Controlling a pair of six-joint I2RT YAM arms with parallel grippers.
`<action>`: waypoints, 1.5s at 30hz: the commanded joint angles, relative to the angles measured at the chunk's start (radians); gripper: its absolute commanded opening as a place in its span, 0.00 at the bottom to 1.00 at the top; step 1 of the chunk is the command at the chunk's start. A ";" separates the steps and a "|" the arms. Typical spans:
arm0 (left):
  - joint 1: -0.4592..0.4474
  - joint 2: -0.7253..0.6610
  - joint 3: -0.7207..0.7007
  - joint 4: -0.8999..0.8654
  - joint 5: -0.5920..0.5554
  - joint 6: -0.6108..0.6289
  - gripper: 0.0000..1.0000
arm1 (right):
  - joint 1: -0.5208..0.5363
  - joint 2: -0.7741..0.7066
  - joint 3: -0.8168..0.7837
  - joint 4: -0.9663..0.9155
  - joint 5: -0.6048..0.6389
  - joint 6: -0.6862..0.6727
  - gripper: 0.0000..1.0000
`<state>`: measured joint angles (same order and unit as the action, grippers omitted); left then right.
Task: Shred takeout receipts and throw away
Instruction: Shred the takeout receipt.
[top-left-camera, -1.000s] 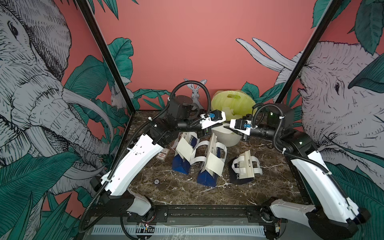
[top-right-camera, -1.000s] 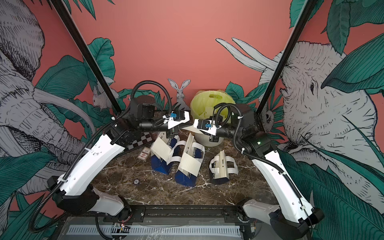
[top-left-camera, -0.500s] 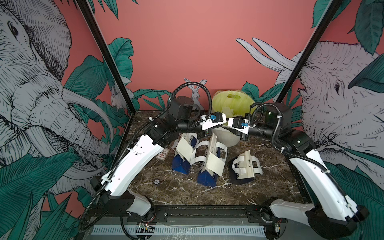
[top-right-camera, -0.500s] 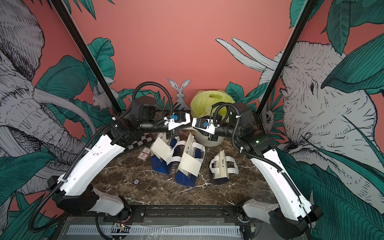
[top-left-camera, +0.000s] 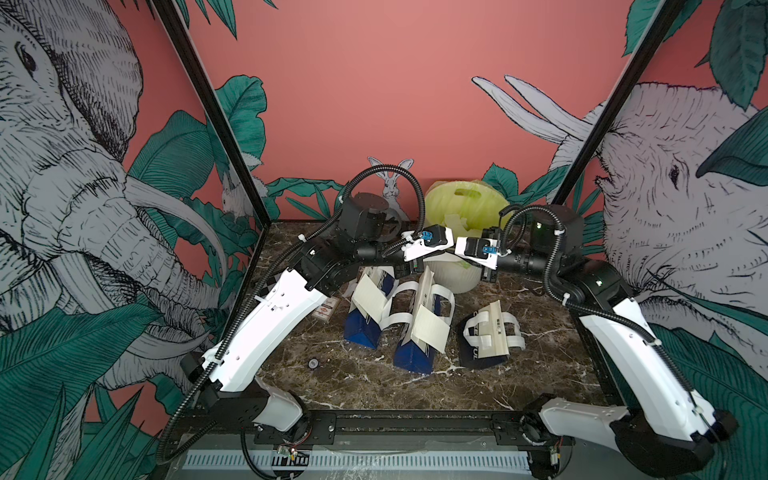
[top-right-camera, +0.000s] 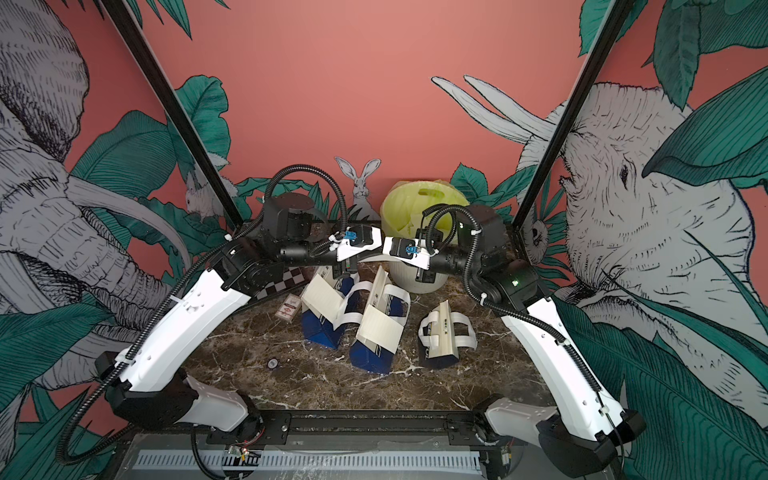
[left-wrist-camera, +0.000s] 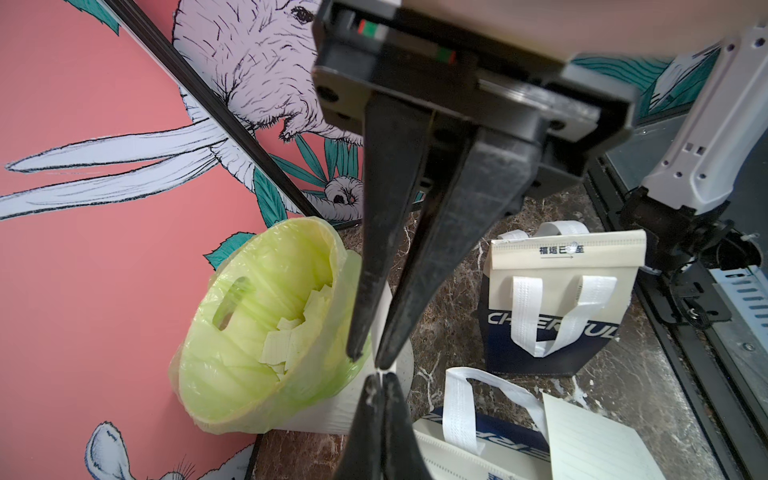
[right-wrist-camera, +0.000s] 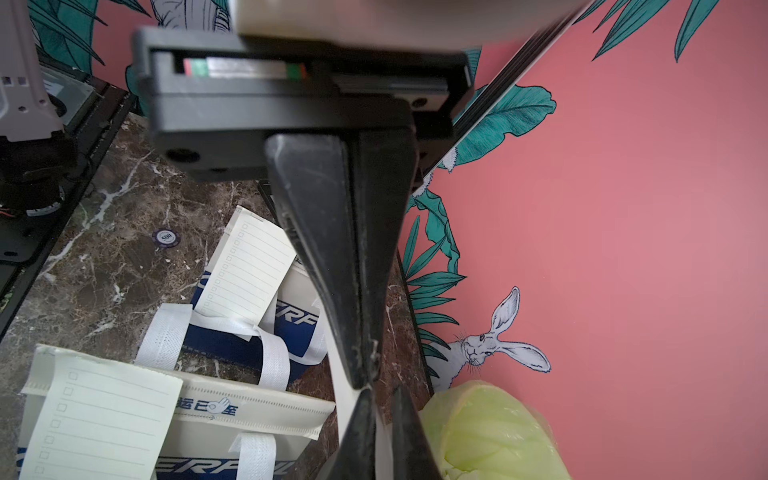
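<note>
Right wrist view: a white receipt strip (right-wrist-camera: 341, 395) is pinched by the left gripper (right-wrist-camera: 380, 401), with the right gripper (right-wrist-camera: 365, 376) still slightly open around it, tip to tip over the near rim of the green-lined bin (top-left-camera: 465, 195). Torn pieces (left-wrist-camera: 291, 336) lie inside. Two more receipts (top-left-camera: 370, 297) (top-left-camera: 430, 330) rest on blue bags (top-left-camera: 361, 332) nearer, centre.

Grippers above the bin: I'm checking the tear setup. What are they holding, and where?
A white receipt strip, pinched by the left gripper, with the right gripper still slightly open around it at an adjoining spot, fingertips nearly touching.
</note>
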<state>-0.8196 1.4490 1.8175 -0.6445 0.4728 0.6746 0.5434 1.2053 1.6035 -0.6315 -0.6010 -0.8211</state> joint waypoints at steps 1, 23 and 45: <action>-0.006 -0.016 0.015 0.013 0.007 0.022 0.00 | 0.007 -0.001 0.021 -0.005 -0.014 -0.016 0.17; -0.006 -0.021 0.005 0.038 0.011 0.010 0.00 | 0.009 -0.007 0.007 -0.007 -0.004 -0.023 0.07; 0.112 0.081 0.048 0.188 0.039 -0.516 0.00 | 0.071 -0.144 -0.251 0.322 0.358 -0.274 0.00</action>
<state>-0.7528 1.5360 1.8359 -0.5312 0.4904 0.3046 0.6044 1.1069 1.3842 -0.3977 -0.2874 -1.0210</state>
